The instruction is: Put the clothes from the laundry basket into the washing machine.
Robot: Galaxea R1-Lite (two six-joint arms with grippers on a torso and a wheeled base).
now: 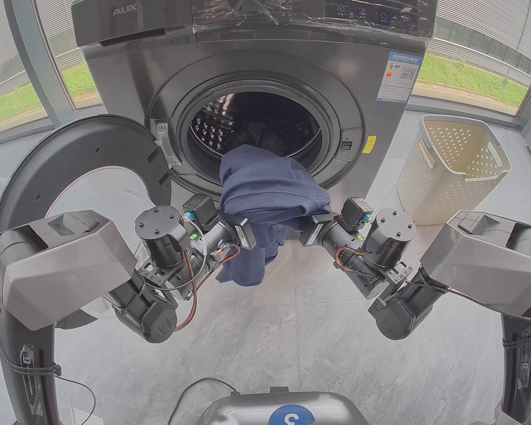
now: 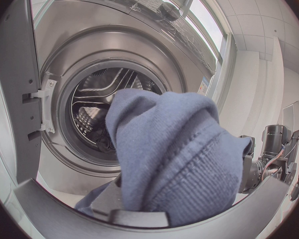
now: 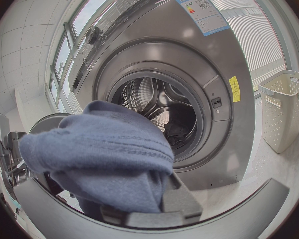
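I see my left claw (image 1: 246, 235) and right claw (image 1: 310, 229) both gripping the navy garment (image 1: 268, 187) at the washing machine's (image 1: 312, 69) open mouth.

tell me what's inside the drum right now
A dark garment lies low in the drum. The blue garment held in front covers part of the drum floor, so more may be hidden.
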